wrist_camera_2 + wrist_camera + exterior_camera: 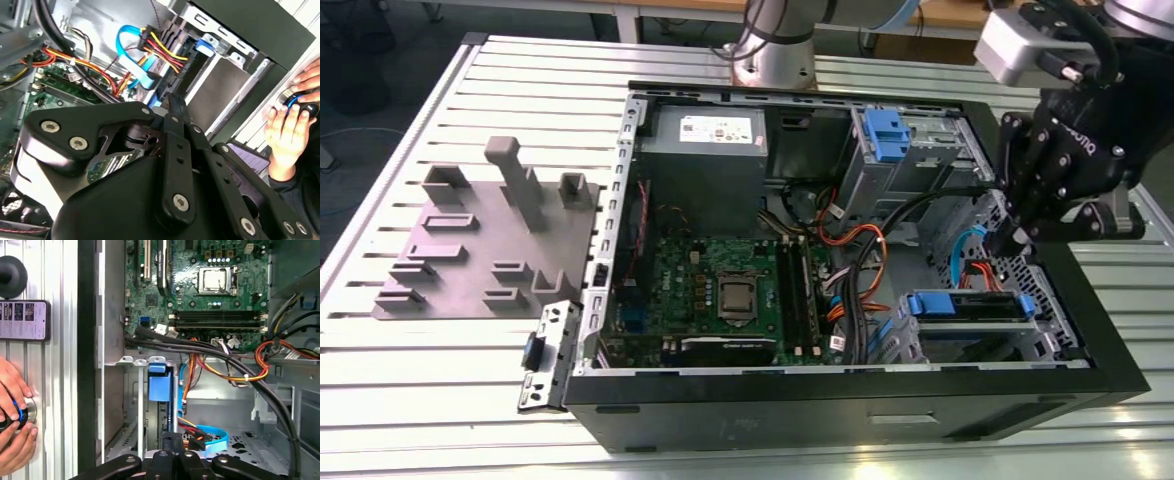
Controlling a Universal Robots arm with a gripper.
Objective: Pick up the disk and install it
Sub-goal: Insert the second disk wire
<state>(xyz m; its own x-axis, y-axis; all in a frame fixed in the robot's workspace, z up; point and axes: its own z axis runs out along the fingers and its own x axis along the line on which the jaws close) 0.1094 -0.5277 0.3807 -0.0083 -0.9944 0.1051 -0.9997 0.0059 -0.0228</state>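
Gripper [1017,240] nearest: fingers pressed together, nothing pinched, as far as we see. Just under tips, not touching, disk [969,305] sits in drive bay at case [854,400] corner, exterior view's right. We judge it stiff, dense, shock-sensitive, metal faces slick; grip blue side rails, not label face. Farther: cables [854,250], motherboard [720,290]. Beyond case wall, person's hand [12,405] on table.

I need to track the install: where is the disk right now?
In the exterior view, the disk sits in the computer case's drive cage at the exterior view's lower right, just below the gripper.
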